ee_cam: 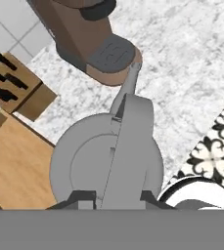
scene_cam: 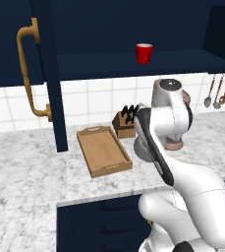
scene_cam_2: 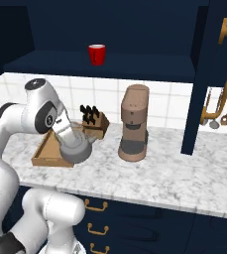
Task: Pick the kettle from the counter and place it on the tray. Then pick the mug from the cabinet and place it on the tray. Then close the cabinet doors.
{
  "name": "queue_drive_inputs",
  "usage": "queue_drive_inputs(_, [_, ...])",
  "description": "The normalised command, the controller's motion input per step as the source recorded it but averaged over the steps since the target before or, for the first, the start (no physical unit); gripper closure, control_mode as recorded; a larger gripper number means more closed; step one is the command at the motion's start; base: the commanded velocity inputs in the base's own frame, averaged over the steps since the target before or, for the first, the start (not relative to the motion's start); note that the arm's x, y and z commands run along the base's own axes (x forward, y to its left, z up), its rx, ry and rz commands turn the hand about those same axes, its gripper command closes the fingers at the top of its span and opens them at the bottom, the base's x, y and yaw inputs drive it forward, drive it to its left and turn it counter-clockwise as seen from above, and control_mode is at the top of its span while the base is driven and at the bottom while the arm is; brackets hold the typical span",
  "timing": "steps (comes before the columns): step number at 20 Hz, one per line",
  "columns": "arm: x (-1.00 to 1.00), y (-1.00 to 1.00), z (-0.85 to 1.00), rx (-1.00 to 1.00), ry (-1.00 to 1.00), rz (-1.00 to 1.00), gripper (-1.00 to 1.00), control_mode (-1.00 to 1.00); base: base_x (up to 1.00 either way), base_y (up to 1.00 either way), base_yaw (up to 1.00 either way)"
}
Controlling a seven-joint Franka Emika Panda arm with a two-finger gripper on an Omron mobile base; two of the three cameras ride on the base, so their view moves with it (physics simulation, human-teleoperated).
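My gripper [ee_cam: 114, 199] is shut on the arched handle of the grey kettle [ee_cam: 81, 166], one finger on each side of the loop. In the right base view the kettle [scene_cam_2: 77, 149] hangs under the gripper [scene_cam_2: 68, 136] at the right-hand end of the wooden tray [scene_cam_2: 46, 151], over the marble counter [scene_cam_2: 174, 173]. The tray [scene_cam: 104, 150] holds nothing. The red mug [scene_cam: 144, 53] stands upright on the shelf of the navy cabinet [scene_cam: 109, 64], and it also shows as the mug [scene_cam_2: 96, 54]. Both cabinet doors [scene_cam: 45, 74] [scene_cam_2: 211, 74] stand open.
A brown coffee machine [scene_cam_2: 134, 124] stands just right of the kettle, and its base [ee_cam: 108, 53] lies close ahead of the spout. A knife block [scene_cam_2: 95, 122] sits behind the tray against the tiled wall. Utensils [scene_cam: 216, 93] hang at the right.
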Motion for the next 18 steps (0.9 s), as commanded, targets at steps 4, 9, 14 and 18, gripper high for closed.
queue_drive_inputs(4, [0.24, 0.71, 0.29, -0.05, -0.12, -0.03, 1.0, -1.0, 0.0, 0.0, 0.0])
queue_drive_inputs(9, [0.48, 0.66, 0.17, -0.04, 0.0, 0.0, 1.0, -1.0, 0.0, 0.0, 0.0])
queue_drive_inputs(14, [0.48, 0.56, 0.0, 0.0, 0.0, 0.05, 1.0, -1.0, 0.0, 0.0, 0.0])
queue_drive_inputs(18, [0.49, 0.52, -0.08, 0.0, -0.01, 0.05, 1.0, -1.0, 0.0, 0.0, 0.0])
